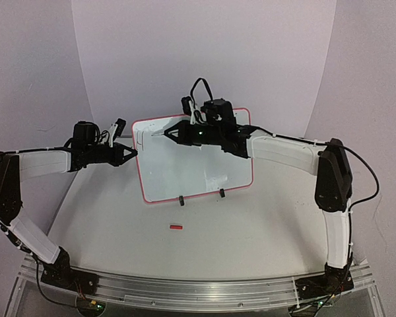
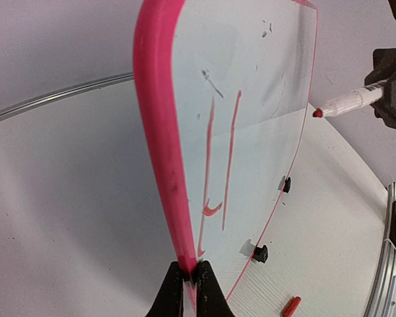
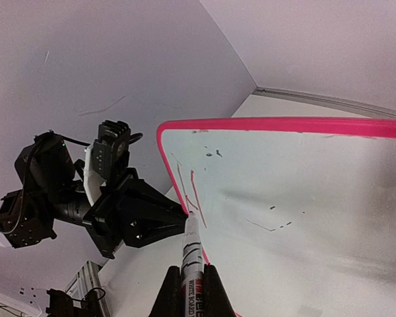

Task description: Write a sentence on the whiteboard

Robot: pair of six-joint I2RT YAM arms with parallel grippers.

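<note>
The whiteboard (image 1: 198, 165) stands upright on two black feet, its frame pink-red. My left gripper (image 2: 190, 267) is shut on the board's left edge (image 2: 160, 132); in the top view the left gripper (image 1: 133, 156) reaches it from the left. My right gripper (image 3: 191, 271) is shut on a white marker (image 3: 190, 247) with a red tip (image 2: 317, 113). It points at the board's upper left corner. Of the sentence, only two long red strokes with a short bar, like an H (image 2: 218, 165), show. The tip is well clear of the surface.
A red marker cap (image 1: 176, 227) lies on the table in front of the board, also in the left wrist view as the cap (image 2: 290, 307). Faint dark smudges (image 3: 267, 228) mark the board. White walls stand close behind, and the metal rail (image 1: 198, 290) runs along the near edge.
</note>
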